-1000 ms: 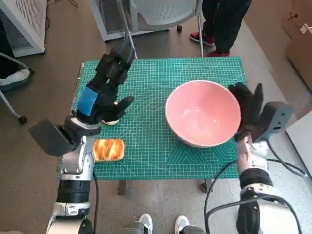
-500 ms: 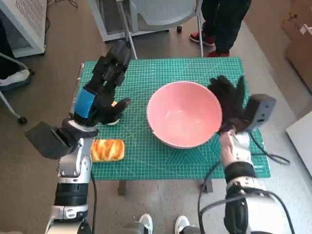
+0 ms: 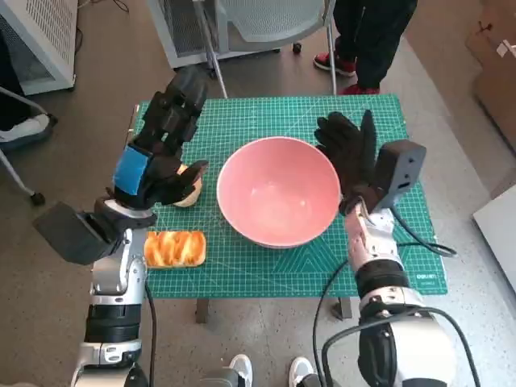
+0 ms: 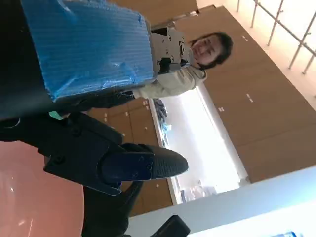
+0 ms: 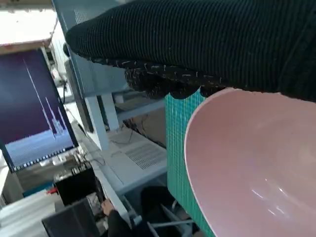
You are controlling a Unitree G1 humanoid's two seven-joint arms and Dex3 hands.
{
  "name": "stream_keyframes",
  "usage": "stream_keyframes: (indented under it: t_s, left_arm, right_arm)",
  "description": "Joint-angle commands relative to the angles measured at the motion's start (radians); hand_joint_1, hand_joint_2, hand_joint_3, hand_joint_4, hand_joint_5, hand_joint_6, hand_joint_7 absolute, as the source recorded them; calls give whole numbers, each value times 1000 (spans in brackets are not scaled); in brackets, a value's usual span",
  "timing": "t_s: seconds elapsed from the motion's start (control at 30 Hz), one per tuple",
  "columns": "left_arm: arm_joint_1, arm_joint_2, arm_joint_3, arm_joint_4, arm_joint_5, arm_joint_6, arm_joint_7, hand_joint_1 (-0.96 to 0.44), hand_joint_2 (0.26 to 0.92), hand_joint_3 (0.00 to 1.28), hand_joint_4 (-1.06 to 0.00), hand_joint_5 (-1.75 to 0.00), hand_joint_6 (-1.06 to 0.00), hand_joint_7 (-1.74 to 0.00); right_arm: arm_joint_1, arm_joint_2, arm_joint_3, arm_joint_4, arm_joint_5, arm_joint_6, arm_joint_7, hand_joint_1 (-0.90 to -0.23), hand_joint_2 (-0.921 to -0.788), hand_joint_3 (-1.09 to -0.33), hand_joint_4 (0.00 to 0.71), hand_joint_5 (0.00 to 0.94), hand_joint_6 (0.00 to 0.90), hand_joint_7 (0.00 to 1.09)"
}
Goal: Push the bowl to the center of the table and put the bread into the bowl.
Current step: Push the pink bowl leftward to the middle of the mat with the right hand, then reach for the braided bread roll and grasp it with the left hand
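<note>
The pink bowl (image 3: 278, 192) stands near the middle of the green mat (image 3: 266, 270). My gloved right hand (image 3: 351, 157) lies flat against the bowl's right rim, fingers spread, holding nothing. The right wrist view shows that bowl (image 5: 256, 168) just under the glove (image 5: 197, 44). A golden glazed bread (image 3: 173, 248) lies by the table's front left edge. My left hand (image 3: 161, 145) hovers over the mat's left part, fingers apart and empty. Under its thumb a pale round roll (image 3: 189, 190) is half hidden. Whether the hand touches it, I cannot tell.
A grey chair (image 3: 266, 20) and a person's legs with red shoes (image 3: 355, 56) stand behind the table. White shoes (image 3: 242, 367) show below the front edge. A white rack (image 3: 40, 32) is at the far left and a cardboard box (image 3: 496, 56) at the right.
My right hand has slid the bowl leftwards from the table's right side to about the middle. The left hand has shifted slightly to the left.
</note>
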Motion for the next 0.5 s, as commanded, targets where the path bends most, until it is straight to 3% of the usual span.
stream_keyframes:
  t_s: [0.03,0.33,0.4,0.5]
  left_arm:
    - [9,4,2,-20,1,7,10,-529,831,391,1,1,1,-281]
    - [13,10,4,-28,3,8,15,-524,834,384,1,1,1,-287]
    - [17,24,13,-40,0,7,12,-524,836,380,1,1,1,-290]
    - [21,37,22,-50,-3,6,10,-527,837,378,1,1,1,-293]
  right_arm:
    - [9,-8,6,5,-10,18,5,-376,-921,-663,228,7,336,6]
    - [9,-69,8,-18,-3,-27,41,-401,-921,-652,236,9,343,10]
    - [15,-100,4,-74,12,-138,100,-415,-921,-622,243,9,348,12]
    - [26,-123,5,-122,24,-239,159,-417,-921,-595,244,8,341,8]
